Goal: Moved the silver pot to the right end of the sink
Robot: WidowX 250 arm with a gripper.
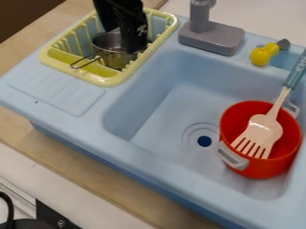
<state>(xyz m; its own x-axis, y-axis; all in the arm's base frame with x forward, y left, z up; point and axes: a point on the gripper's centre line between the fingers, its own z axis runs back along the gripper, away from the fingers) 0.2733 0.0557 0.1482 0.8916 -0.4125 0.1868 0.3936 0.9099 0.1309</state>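
Blue sink (pixel 122 145), silver pot (pixel 108 41) in yellow rack (pixel 108 82), black gripper (pixel 133 44) at its rim, whether clenched unclear.

We see the pot (pixel 108 41) in the rack (pixel 110 82), left of the basin (pixel 161 118) with the faucet (pixel 211 37) behind, and a fork (pixel 264 129) in the basin's right-hand stockpot (pixel 260 170).

At far left, we see a pale yellow-green plastic dish rack (pixel 103 83) with slatted sides. At far centre, we note a grey plastic faucet (pixel 212 38); to its right lies a small rounded yellow object (pixel 261 56). At right, we observe a round red pot (pixel 263 168) with grey handles, containing a tilted cream-coloured slotted utensil (pixel 266 127) with a blue handle.
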